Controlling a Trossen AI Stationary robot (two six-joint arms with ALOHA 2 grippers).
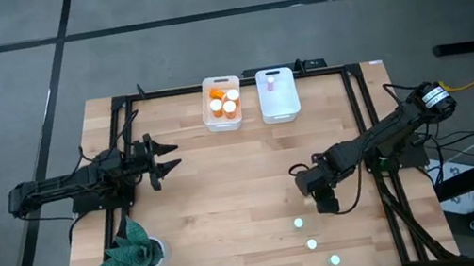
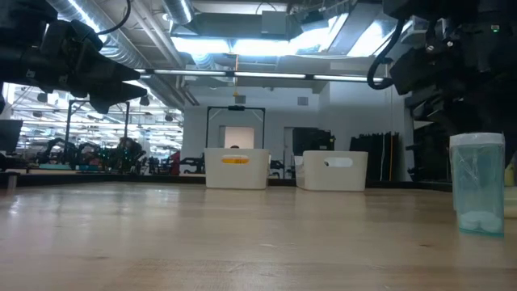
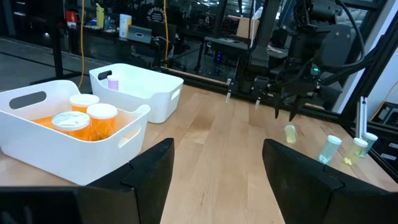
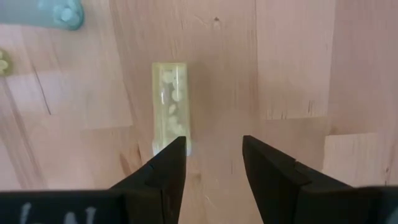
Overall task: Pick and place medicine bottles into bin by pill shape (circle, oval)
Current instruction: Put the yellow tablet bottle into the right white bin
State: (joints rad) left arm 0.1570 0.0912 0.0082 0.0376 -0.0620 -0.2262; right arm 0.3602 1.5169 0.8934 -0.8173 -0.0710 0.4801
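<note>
Right gripper (image 4: 212,180) hangs over a yellowish bottle (image 4: 169,102) lying on the table (image 1: 227,192), fingers narrowly parted, empty. Left gripper (image 1: 165,159) waits partly open. 4 orange bottles (image 1: 224,103) occupy the left bin (image 1: 226,123).

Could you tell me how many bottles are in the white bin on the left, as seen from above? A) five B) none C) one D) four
D: the high view shows four orange bottles in the left bin, while the right bin holds one small bottle.
</note>
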